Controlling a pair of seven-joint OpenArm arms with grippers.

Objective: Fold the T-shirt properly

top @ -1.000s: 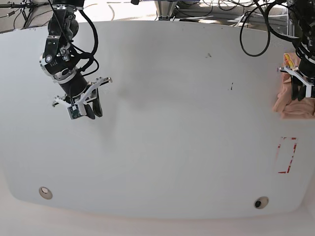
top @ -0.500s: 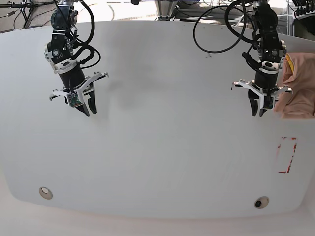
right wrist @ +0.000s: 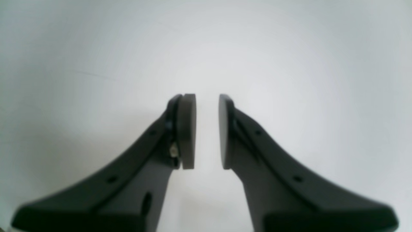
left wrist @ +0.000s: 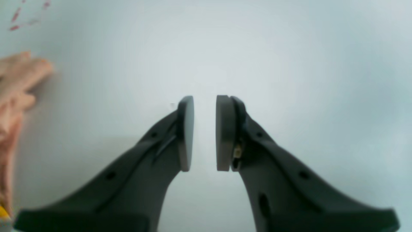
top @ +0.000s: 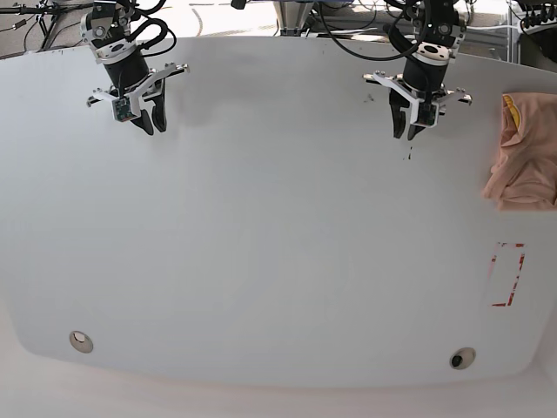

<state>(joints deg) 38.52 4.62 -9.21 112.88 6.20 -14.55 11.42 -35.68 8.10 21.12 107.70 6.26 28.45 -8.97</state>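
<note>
left gripper [top: 407,128] slightly parted, empty | right gripper [top: 155,121] slightly parted, empty | T-shirt [top: 525,151] bunched at table [top: 278,244] edge

A broad white tabletop [top: 278,261] with rounded corners fills the base view. Near its right edge lies a rectangle outlined in red tape [top: 507,274], broken in places. Two small round fittings sit close to the near edge, one at the left [top: 80,340] and one toward the right [top: 461,358]. A few dark specks [top: 409,156] mark the surface in the far right part. Beyond the far edge, black cables [top: 348,39] loop among metal supports [top: 293,15].
</note>
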